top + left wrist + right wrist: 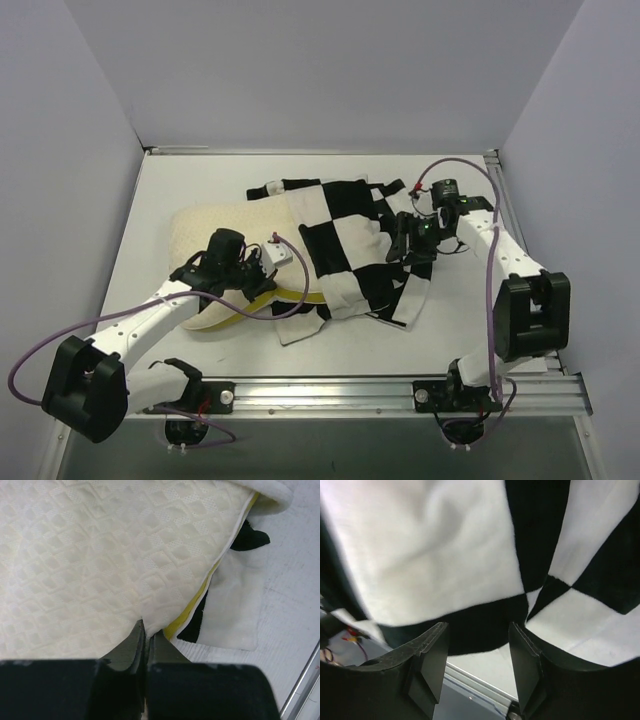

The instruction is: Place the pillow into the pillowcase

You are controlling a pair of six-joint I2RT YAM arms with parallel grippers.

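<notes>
The cream quilted pillow (200,232) lies at the left of the table, its right part inside the black-and-white checkered pillowcase (345,245). My left gripper (268,262) is shut on the pillow's fabric by its yellow side edge (187,615); the wrist view shows the jaws (146,636) pinching a fold of the pillow (100,555). My right gripper (408,248) is open over the pillowcase's right side. In the right wrist view the open jaws (477,652) stand just below the pillowcase's black edge (485,625), nothing between them.
The metal rail (400,392) runs along the table's near edge. Grey walls close the left, back and right. A loose flap of the pillowcase (410,300) hangs toward the front right. Bare white table (180,180) lies behind the pillow.
</notes>
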